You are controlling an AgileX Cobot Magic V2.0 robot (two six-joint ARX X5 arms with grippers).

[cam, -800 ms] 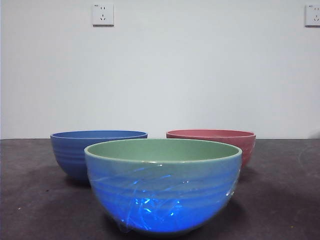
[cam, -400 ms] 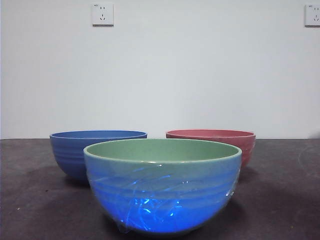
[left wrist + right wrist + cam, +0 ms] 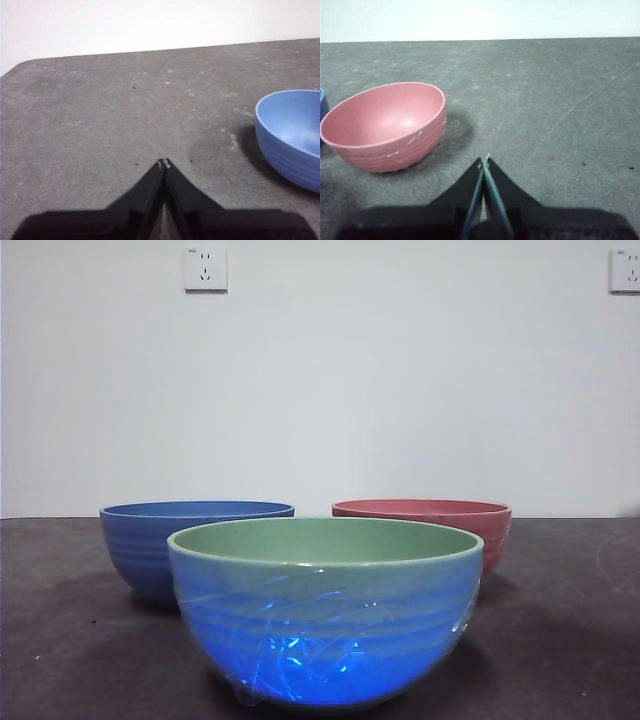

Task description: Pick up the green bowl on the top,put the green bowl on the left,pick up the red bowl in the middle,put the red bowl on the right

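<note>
The green bowl (image 3: 325, 610) stands nearest in the front view, sage-green inside with a glowing blue streaked wall. The red bowl (image 3: 425, 525) stands behind it to the right; it also shows in the right wrist view (image 3: 385, 125), upright on the table. My left gripper (image 3: 164, 163) is shut and empty above bare table, apart from the blue bowl. My right gripper (image 3: 484, 160) is shut and empty above bare table, apart from the red bowl. Neither arm shows in the front view.
A matte blue bowl (image 3: 190, 545) stands behind the green bowl to the left; it also shows in the left wrist view (image 3: 292, 135). The dark grey table (image 3: 560, 640) meets a white wall with two sockets (image 3: 205, 269).
</note>
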